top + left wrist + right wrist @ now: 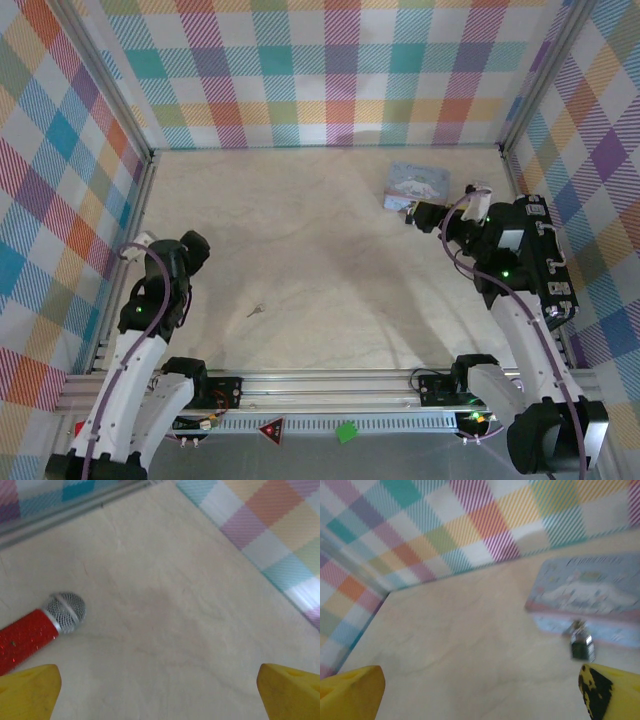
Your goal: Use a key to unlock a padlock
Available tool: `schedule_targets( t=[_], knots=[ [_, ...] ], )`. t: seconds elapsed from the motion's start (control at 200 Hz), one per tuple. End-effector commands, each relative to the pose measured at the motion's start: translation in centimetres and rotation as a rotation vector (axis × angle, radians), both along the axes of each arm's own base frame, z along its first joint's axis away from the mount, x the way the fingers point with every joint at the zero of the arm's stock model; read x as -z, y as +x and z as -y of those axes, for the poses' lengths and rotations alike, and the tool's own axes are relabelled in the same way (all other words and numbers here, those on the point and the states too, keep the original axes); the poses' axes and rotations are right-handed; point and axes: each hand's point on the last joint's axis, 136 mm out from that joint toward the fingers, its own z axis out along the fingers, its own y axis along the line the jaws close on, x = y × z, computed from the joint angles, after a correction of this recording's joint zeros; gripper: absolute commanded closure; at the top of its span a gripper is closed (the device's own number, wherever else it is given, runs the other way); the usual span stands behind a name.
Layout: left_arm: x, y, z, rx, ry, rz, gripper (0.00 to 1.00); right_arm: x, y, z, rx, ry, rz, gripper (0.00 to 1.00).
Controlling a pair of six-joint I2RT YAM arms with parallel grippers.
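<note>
The key [256,311] lay flat on the table at about 7 o'clock from the middle. The left gripper [157,680] was near it, spread wide and empty. The padlock [581,642] sat against the front of the cartoon tin [590,592], up at 2 o'clock, with the right gripper [480,677] spread and empty in front of it. The key looked thin, stiff, light and slippery, so I'd pinch its bow. For the small, hard lock I'd grab the body, not the shackle.

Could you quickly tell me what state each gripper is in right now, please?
Left gripper: open, holding nothing.
Right gripper: open, holding nothing; padlock ahead, untouched.
</note>
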Motion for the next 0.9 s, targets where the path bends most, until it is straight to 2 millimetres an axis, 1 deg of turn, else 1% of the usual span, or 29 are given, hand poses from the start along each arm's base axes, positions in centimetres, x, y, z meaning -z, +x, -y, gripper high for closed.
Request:
schedule_targets(
  t=[0.0, 0.035, 0.085, 0.125, 0.175, 0.24, 0.245, 0.335, 0.41, 0.42, 0.425, 0.46, 0.465, 0.535, 0.6, 0.62, 0.63, 0.64, 0.65, 0.695, 0.745, 0.85, 0.895],
  knots=[
    [2.3, -0.9, 3.3, 0.218, -0.035, -0.044, 0.00, 1.7, -1.8, -4.0, -0.177, 0.061, -0.186, 0.01],
    [2.2, -0.9, 4.2, 0.272, -0.047, -0.028, 0.00, 2.3, -2.2, -5.4, -0.209, 0.022, -0.220, 0.01],
    [2.2, -1.1, 5.0, 0.319, -0.056, -0.018, 0.00, 3.4, -2.8, -7.7, -0.250, -0.060, -0.255, 0.01],
    [2.1, -1.4, 5.2, 0.342, -0.050, -0.011, 0.00, 4.0, -3.5, -10.0, -0.297, -0.112, -0.268, 0.01],
    [2.0, -1.9, 5.4, 0.361, -0.033, 0.008, 0.00, 4.9, -4.3, -12.5, -0.351, -0.130, -0.300, 0.01],
    [1.8, -2.9, 5.0, 0.352, -0.005, 0.044, 0.00, 5.9, -5.0, -15.6, -0.415, -0.131, -0.345, 0.00],
    [1.8, -2.9, 5.0, 0.351, -0.003, 0.048, 0.00, 5.9, -5.0, -15.6, -0.415, -0.131, -0.345, 0.00],
    [1.1, -3.7, 4.9, 0.352, 0.017, 0.118, 0.00, 7.4, -6.2, -20.1, -0.493, -0.180, -0.389, 0.03],
    [1.3, -4.1, 4.1, 0.318, 0.040, 0.142, 0.00, 8.6, -7.5, -23.6, -0.558, -0.223, -0.418, 0.04],
    [1.4, -4.2, 4.0, 0.313, 0.043, 0.144, 0.00, 8.8, -7.6, -23.8, -0.561, -0.226, -0.422, 0.04],
    [1.4, -4.2, 4.0, 0.310, 0.045, 0.143, 0.00, 8.9, -7.7, -24.3, -0.569, -0.230, -0.425, 0.04],
    [1.5, -4.4, 3.7, 0.297, 0.053, 0.149, 0.00, 9.4, -8.0, -25.5, -0.583, -0.241, -0.439, 0.05],
    [1.5, -4.4, 3.6, 0.295, 0.054, 0.151, 0.00, 9.4, -8.2, -25.9, -0.592, -0.243, -0.441, 0.05],
    [1.8, -4.7, 3.2, 0.274, 0.065, 0.158, 0.00, 10.8, -9.4, -28.8, -0.633, -0.264, -0.479, 0.06],
    [1.9, -5.0, 2.9, 0.262, 0.074, 0.164, 0.00, 12.4, -10.2, -30.9, -0.648, -0.290, -0.528, 0.07],
    [1.8, -5.1, 2.7, 0.253, 0.075, 0.165, 0.00, 12.7, -10.3, -31.4, -0.647, -0.296, -0.547, 0.07],
    [1.8, -5.2, 2.7, 0.252, 0.077, 0.165, 0.00, 13.3, -10.5, -31.5, -0.644, -0.306, -0.567, 0.07],
    [1.7, -5.2, 2.6, 0.250, 0.078, 0.167, 0.00, 13.3, -10.5, -31.8, -0.643, -0.305, -0.573, 0.07],
    [1.7, -5.3, 2.6, 0.248, 0.080, 0.167, 0.00, 13.8, -10.7, -32.0, -0.642, -0.315, -0.591, 0.08],
    [1.6, -5.5, 2.4, 0.241, 0.085, 0.167, 0.00, 14.9, -11.0, -33.0, -0.642, -0.325, -0.638, 0.09],
    [1.7, -5.6, 2.1, 0.226, 0.090, 0.162, 0.00, 16.0, -11.5, -34.5, -0.661, -0.329, -0.681, 0.11],
    [1.7, -6.0, 1.5, 0.192, 0.098, 0.161, 0.00, 17.8, -12.6, -36.7, -0.689, -0.333, -0.744, 0.15],
    [1.7, -6.1, 1.4, 0.187, 0.098, 0.164, 0.00, 18.4, -13.0, -37.3, -0.695, -0.340, -0.763, 0.18]
  ],
)
